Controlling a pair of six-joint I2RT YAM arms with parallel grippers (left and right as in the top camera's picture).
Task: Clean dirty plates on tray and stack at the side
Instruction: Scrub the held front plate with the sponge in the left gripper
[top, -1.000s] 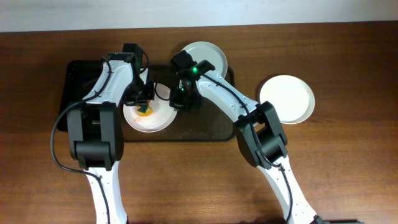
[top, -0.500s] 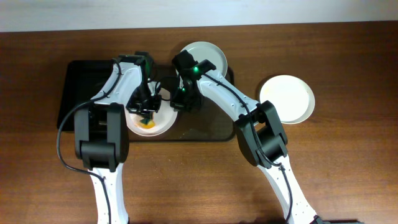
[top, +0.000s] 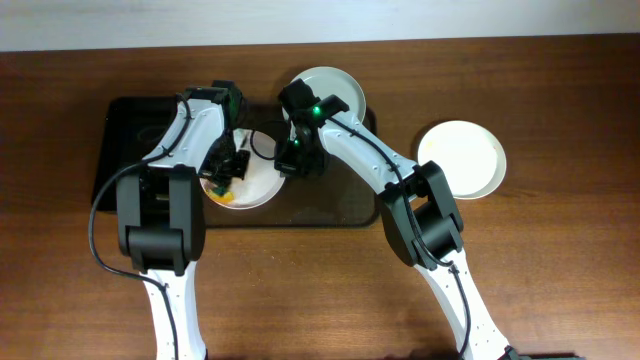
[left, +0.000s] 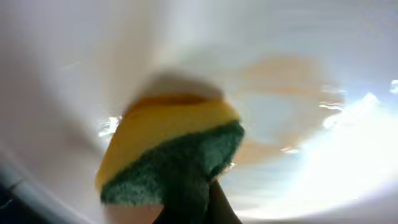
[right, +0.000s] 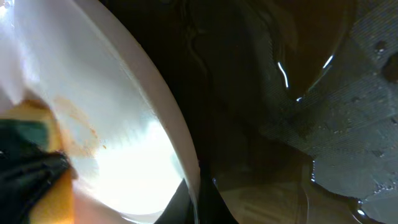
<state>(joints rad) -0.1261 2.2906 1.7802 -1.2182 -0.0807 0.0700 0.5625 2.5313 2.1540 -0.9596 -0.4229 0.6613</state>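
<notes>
So the tray (top: 130, 150) sits toward the far edge of the table (top: 560, 280), a bit left of the middle, with both arms reaching over it. The left gripper (top: 229, 176) is clamped tight on a yellow-and-green sponge (left: 168, 155) and presses it yellow side down onto the dirty plate (top: 262, 185). That plate lies on the tray, on the side facing the table's near edge. In the left wrist view, faint orange sauce streaks (left: 280, 81) show on the white right beside the sponge.

The right gripper (top: 293, 165) is pinched shut on that same plate's right rim. Its wrist view shows the rim running down between the dark fingers, and the tray surface next to it looks wet and glossy.

A second plate (top: 335, 88) is up at the tray's far rim, closest to the table's far edge, with the right arm crossing part of it. I can't tell whether it's fully on the tray. A third plate (top: 460, 158) is off the tray on the bare wood toward the right edge, well apart from the others, and looks clean.
</notes>
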